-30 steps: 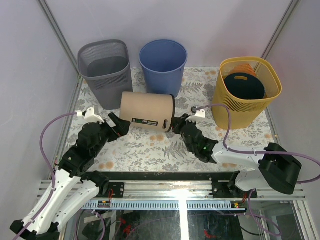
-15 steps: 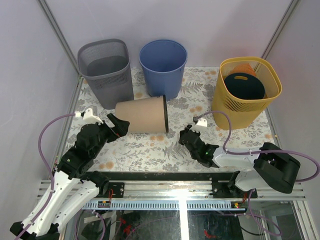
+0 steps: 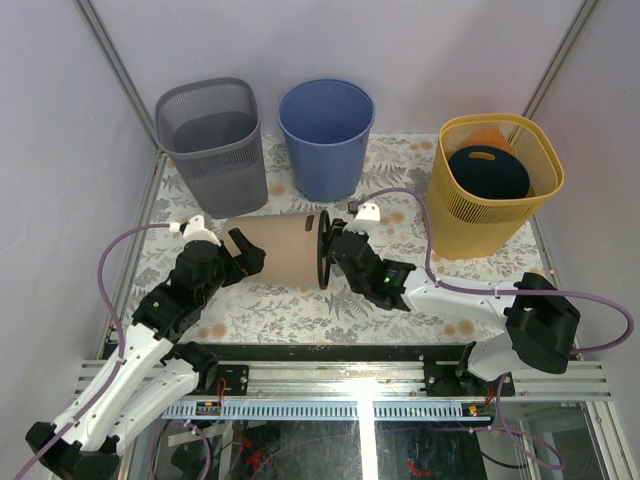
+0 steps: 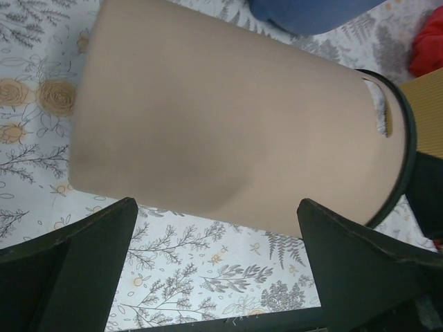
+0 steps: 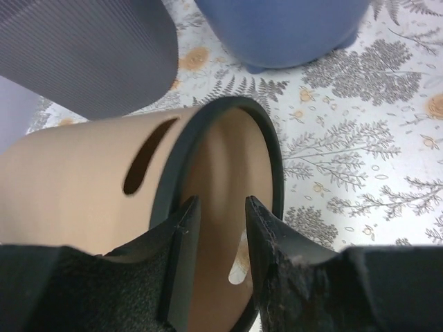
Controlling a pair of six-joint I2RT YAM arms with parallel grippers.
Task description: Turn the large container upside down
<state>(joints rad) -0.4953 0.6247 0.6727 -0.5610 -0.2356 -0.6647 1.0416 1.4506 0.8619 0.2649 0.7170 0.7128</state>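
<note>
While the tan bin [image 3: 280, 250] lies sideways, mouth toward 3 o'clock, the right tool [image 5: 221, 207] sits part-spread inside its rim; the left tool [image 4: 216, 207] gapes wide at 9 o'clock.

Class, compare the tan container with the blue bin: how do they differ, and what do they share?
Pose: the tan container lies on its side, mouth sideways; the blue bin stands upright, mouth up. Rim: the tan container's is black; the blue bin's matches its body. Wall: the tan container shows a handle slot near the rim; the blue bin shows none. Both are round, smooth-walled and tapered.
</note>
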